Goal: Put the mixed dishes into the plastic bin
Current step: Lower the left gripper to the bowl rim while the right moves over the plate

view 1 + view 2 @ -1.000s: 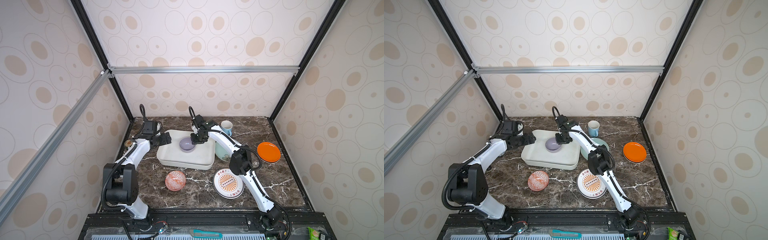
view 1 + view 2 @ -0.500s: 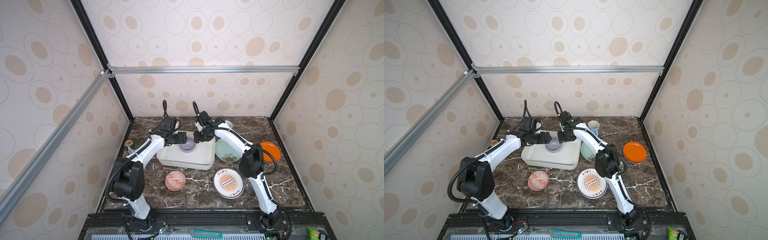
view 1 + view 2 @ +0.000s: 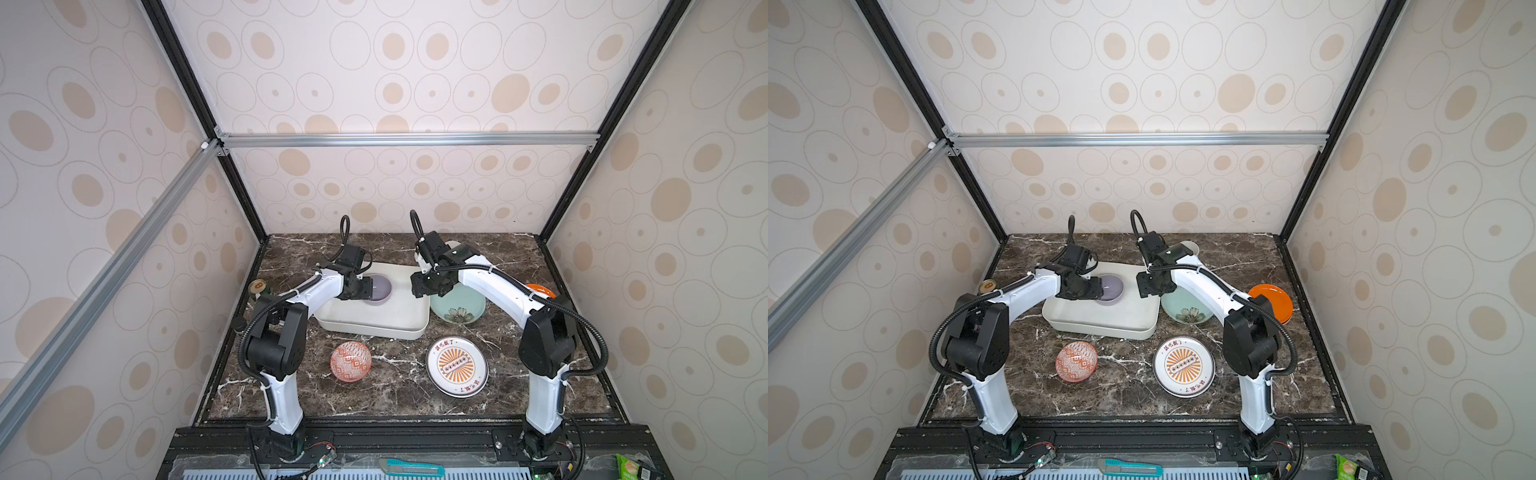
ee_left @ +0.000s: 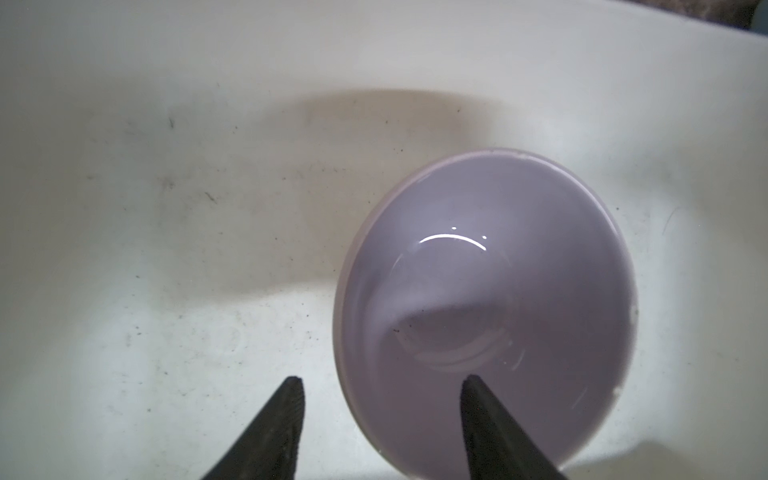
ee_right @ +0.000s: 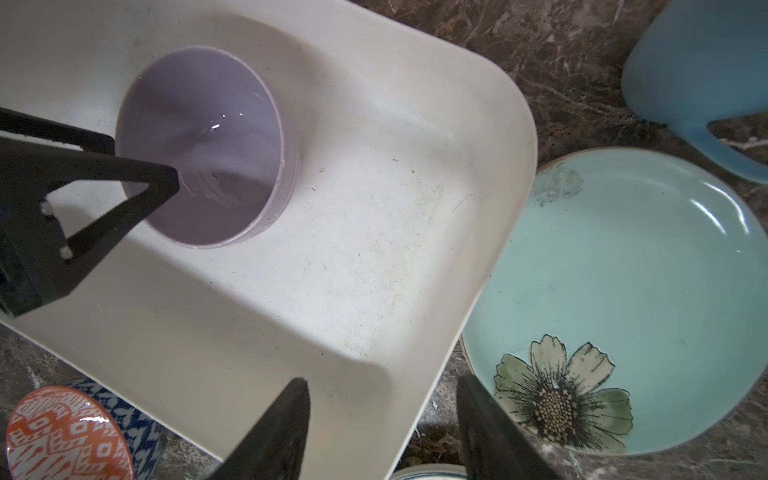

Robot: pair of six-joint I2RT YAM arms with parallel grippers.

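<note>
Here, the lavender bowl [image 4: 486, 299] already sits upright inside the plastic bin [image 3: 374, 330], and my left jaws stand spread astride its rim, pinching nothing. My right jaws, also spread and empty, hang over the bin's wall; the teal floral plate [image 5: 623, 270] lies just beside that wall on the counter [image 3: 395, 386], nearer this arm. Both wrist views show my left finger [image 5: 104, 166] dipped inside the bowl, which both top views hide.

Marble table [image 3: 399, 386]: plastic bin [image 3: 374, 332], patterned bowl [image 3: 350, 360], sunburst plate [image 3: 457, 365], teal floral plate [image 3: 459, 309], orange plate [image 3: 1273, 303], mug [image 5: 698, 62]
</note>
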